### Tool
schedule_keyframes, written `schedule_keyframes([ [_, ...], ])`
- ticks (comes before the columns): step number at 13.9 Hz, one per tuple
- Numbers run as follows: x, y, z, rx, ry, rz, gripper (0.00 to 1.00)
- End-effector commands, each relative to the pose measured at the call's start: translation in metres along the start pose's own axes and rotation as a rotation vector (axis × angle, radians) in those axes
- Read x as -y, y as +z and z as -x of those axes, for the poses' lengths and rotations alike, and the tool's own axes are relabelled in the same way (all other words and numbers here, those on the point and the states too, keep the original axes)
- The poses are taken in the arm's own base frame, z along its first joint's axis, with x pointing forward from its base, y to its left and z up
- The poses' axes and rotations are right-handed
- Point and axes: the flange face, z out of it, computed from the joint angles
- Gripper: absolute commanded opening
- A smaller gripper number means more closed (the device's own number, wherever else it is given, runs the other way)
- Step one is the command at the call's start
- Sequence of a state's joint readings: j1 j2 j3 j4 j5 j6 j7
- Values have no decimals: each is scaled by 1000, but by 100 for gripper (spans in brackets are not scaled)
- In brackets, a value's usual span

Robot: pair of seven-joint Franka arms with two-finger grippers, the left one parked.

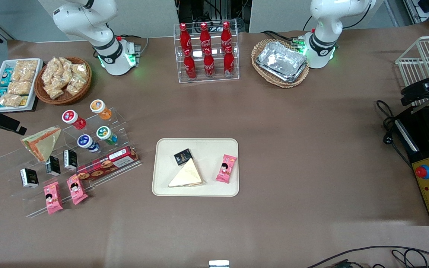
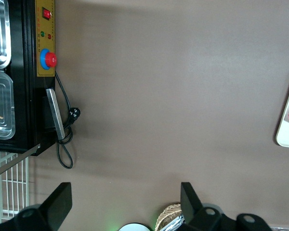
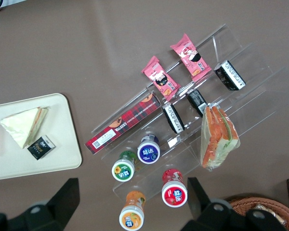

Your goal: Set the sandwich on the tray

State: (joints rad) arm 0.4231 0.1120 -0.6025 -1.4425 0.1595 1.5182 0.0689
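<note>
The sandwich, a pale cream triangle in clear wrap, lies flat on the cream-beige tray, on the part nearer the front camera. It touches a small black packet. In the right wrist view the sandwich lies on the tray too. My right gripper is open and empty, high above the acrylic display rack with the small bottles, apart from the tray. In the front view it shows as a dark shape at the working arm's end of the table.
A pink snack packet also lies on the tray. A second sandwich with an orange-and-green edge leans on the rack among bottles, black boxes and pink packets. Cola bottles, a foil-tray basket and snack baskets stand farther from the camera.
</note>
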Motion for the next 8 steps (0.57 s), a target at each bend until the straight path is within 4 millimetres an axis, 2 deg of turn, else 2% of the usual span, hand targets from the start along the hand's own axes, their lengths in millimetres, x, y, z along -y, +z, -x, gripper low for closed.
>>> schedule_keyframes([
  [1,1,1,-7,2,-21,-1,100],
  [4,-7,-1,-8,3,-85,-26,100],
  [6,-20,-4,-8,1,-73,-41,100],
  [8,-21,-6,-3,20,-71,-40,100],
])
